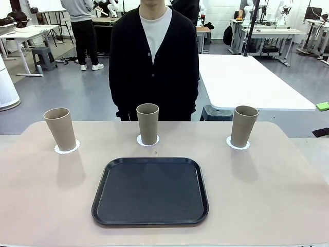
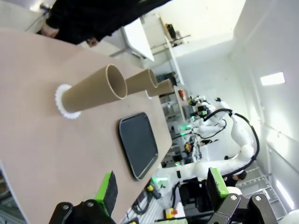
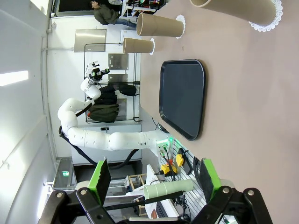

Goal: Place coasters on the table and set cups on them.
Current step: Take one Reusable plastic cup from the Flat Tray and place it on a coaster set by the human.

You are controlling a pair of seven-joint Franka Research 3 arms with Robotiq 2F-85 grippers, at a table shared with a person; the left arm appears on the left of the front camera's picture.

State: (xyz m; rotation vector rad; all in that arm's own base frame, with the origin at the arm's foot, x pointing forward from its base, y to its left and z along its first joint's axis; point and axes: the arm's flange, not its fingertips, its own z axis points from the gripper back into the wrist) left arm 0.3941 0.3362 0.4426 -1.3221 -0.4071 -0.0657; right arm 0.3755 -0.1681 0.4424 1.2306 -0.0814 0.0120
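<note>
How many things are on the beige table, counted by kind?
Tall tan cardboard-like cups: 3
White round scalloped coasters, one under each cup: 3
Black rounded rectangular tray: 1
Total: 7, all on the beige table.

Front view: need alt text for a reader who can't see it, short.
Three tan cups stand upright in a row across the beige table, each on its own white scalloped coaster: left cup, middle cup, right cup. An empty black tray lies nearer the camera, and a person in a dark cardigan stands behind the middle cup.
</note>
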